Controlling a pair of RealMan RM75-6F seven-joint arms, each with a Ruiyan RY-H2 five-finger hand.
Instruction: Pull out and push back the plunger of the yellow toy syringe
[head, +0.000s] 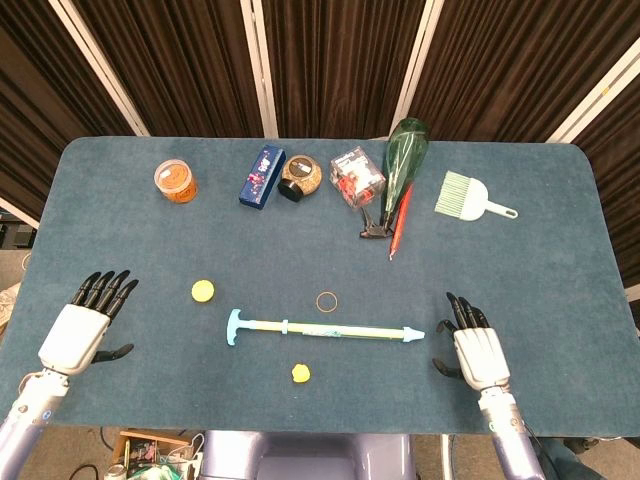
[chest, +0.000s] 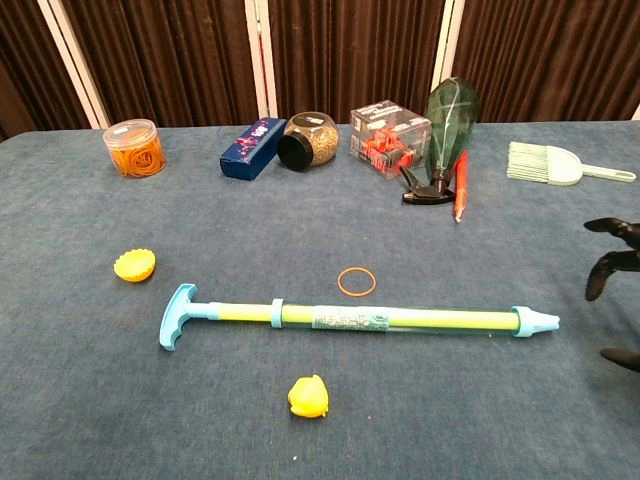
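I am operating in a staged lab test booth. A blue felt table (head: 560, 250) fills the frame centre, and dark pleated curtain panels (head: 330, 60) with white frames close off the top.

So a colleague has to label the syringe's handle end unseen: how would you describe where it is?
On the blue table, near the front edge, lies the long yellow toy syringe. Its T-shaped blue handle is the left tip, nearest the yellow cap; the opposite tip is a pointed nozzle.
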